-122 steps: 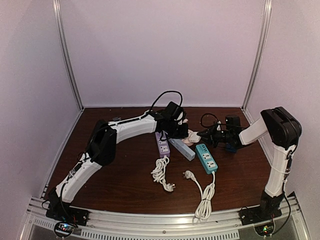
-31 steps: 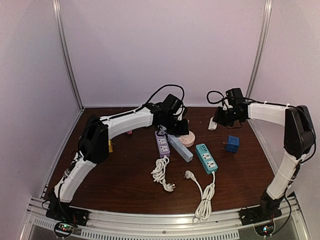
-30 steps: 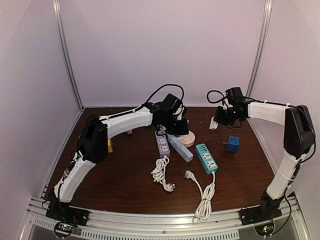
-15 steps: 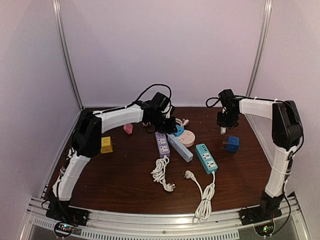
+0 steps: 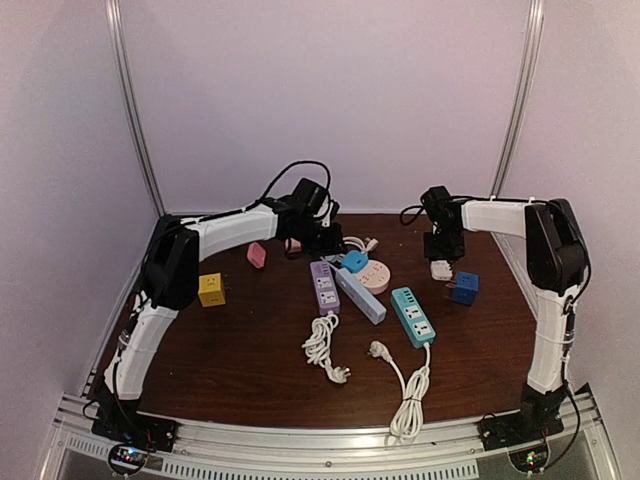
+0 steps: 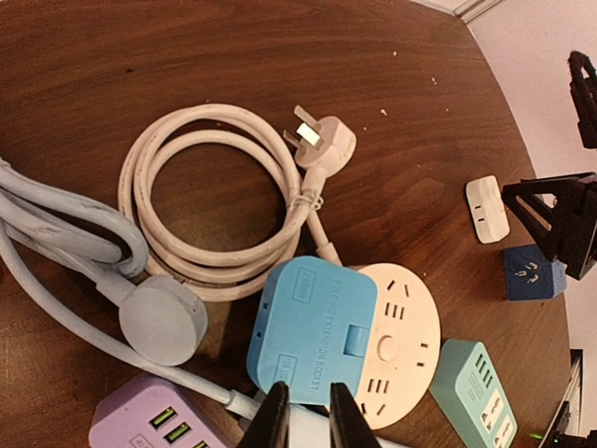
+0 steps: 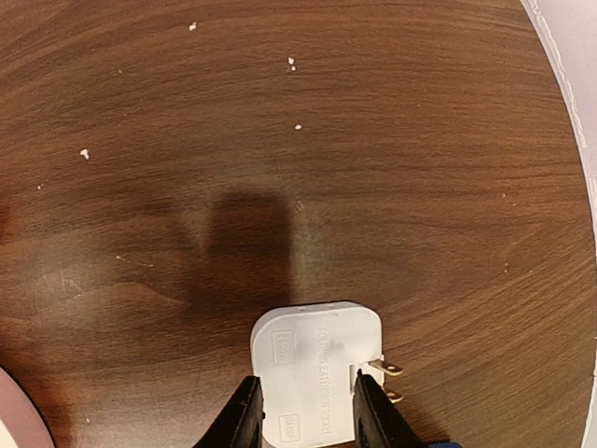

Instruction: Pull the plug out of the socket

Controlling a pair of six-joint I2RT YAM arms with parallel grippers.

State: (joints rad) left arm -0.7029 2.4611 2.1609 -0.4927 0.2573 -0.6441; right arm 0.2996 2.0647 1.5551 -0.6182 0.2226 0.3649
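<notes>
Since the left claw (image 6: 306, 401) hangs low over the blue adapter (image 6: 312, 331) seated on the round socket (image 6: 410, 341), jaws nearly together with only a slit between and nothing in them, a careless retreat could catch the coiled white cord (image 6: 215, 201) just beside it or nudge the adapter. Right side: right claw (image 7: 306, 397) hangs just above the white plug (image 7: 312, 359), jaws part open, narrower than the plug's flat face; they are not around it. Plug lies flat on the bench (image 7: 280, 140), prongs (image 7: 384, 369) bare, free of any socket, blue cube (image 5: 464, 288) near. Risk: if the jaws come down this narrow, plug skids into the cube. Opening wide before lowering should avoid this.
</notes>
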